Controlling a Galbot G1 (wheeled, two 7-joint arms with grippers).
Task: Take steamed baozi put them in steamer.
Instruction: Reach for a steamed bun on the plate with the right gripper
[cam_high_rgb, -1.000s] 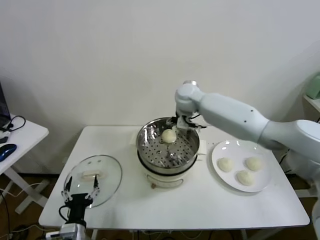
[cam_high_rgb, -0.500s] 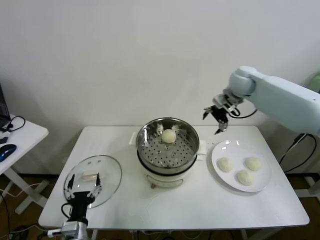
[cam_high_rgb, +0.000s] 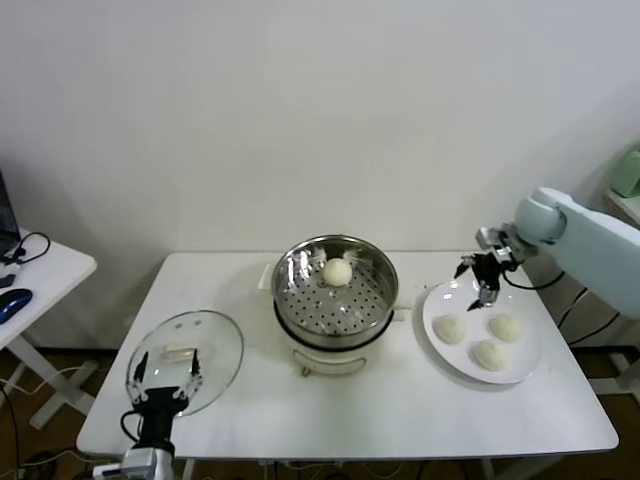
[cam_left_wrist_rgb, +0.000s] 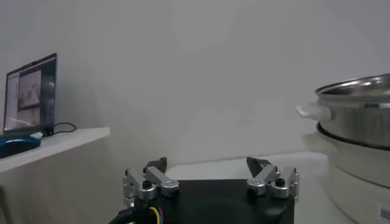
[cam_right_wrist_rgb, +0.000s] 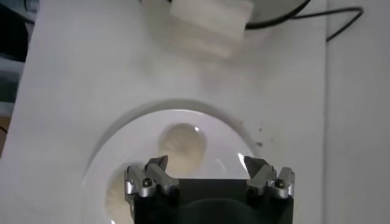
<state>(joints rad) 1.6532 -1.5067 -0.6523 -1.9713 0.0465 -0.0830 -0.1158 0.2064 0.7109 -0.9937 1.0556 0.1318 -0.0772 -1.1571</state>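
Jaws of my right gripper (cam_high_rgb: 479, 281) stood wide open and empty above the white plate (cam_high_rgb: 437, 322), where three steamed baozi (cam_high_rgb: 451, 329) lay. A fourth sat in the steamer (cam_high_rgb: 336, 290) mid-bench. My left gripper (cam_high_rgb: 162, 382), open, idled by the glass lid (cam_high_rgb: 222, 346).

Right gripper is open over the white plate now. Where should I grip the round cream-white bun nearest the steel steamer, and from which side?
Come straight down from above. That round cream-white bun lies low on the flat white plate, a smooth dome with no edge, so put the open right gripper across its widest middle. Its neighbours lie apart from it on the side away from the steamer, so there looks to be finger room.
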